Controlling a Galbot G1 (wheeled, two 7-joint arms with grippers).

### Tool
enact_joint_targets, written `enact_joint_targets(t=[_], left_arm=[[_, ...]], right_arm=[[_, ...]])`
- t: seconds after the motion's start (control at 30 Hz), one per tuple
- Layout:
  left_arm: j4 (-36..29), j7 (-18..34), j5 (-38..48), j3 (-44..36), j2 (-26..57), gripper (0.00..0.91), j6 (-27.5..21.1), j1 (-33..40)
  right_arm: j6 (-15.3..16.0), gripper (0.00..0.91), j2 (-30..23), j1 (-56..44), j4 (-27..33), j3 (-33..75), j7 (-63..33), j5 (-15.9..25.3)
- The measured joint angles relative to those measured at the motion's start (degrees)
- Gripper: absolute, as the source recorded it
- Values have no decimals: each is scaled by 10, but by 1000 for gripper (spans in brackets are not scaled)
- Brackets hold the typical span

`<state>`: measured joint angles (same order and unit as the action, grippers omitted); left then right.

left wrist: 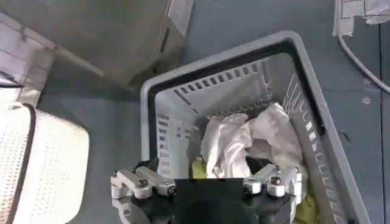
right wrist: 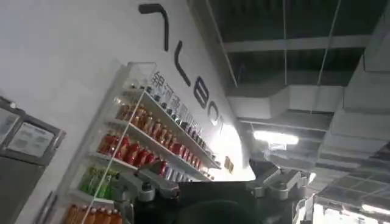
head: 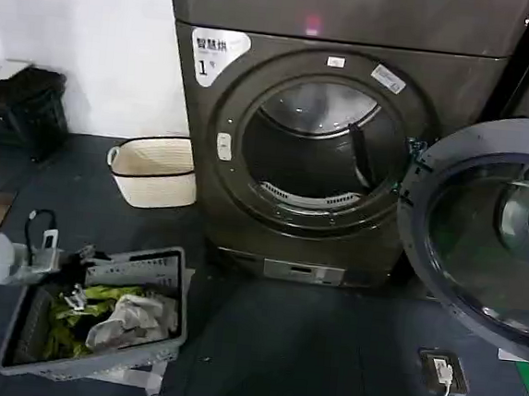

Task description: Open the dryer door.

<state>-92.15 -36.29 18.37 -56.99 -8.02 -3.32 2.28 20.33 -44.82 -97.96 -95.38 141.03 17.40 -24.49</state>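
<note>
**The door is already wide open**

We start at the left. Our left claw (left wrist: 207,182) hangs over the grey basket (head: 94,345) on the floor, near the floor's left edge. Its two fingers (left wrist: 143,181) stand wide apart and hold nothing. They touch nothing too. Under them we see white cloth (left wrist: 244,143) and some green cloth (head: 78,316) lying in the basket. Behind the basket, by the wall, sits a white basket (head: 154,170).

In the middle stands the dryer (head: 315,147). Its round hole is bare and we can look right into the drum.

To the right is the dryer door (head: 484,227). It has swung out on its hinge at the right side of the hole and now hangs far open, with its dark inner rim facing us. It is well apart from the left claw, far off to that claw's right, so the right arm should be the nearer one.

Our right claw (right wrist: 213,189) points up at a ceiling and a shelf of drinks (right wrist: 140,146). Its fingers are spread apart too, and it holds nothing.

We think the job is done, or very nearly.
</note>
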Motion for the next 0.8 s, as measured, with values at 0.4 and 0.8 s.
enact_joint_targets(t=[0.4, 0.8], left_arm=[[1, -26, 0, 4, 14, 907, -4, -1], [8, -49, -12, 6, 27, 907, 10, -5]], right_arm=[[-3, 907, -4, 1, 0, -1, 4, -2], [-4, 907, -8, -11, 0, 13, 5, -7]])
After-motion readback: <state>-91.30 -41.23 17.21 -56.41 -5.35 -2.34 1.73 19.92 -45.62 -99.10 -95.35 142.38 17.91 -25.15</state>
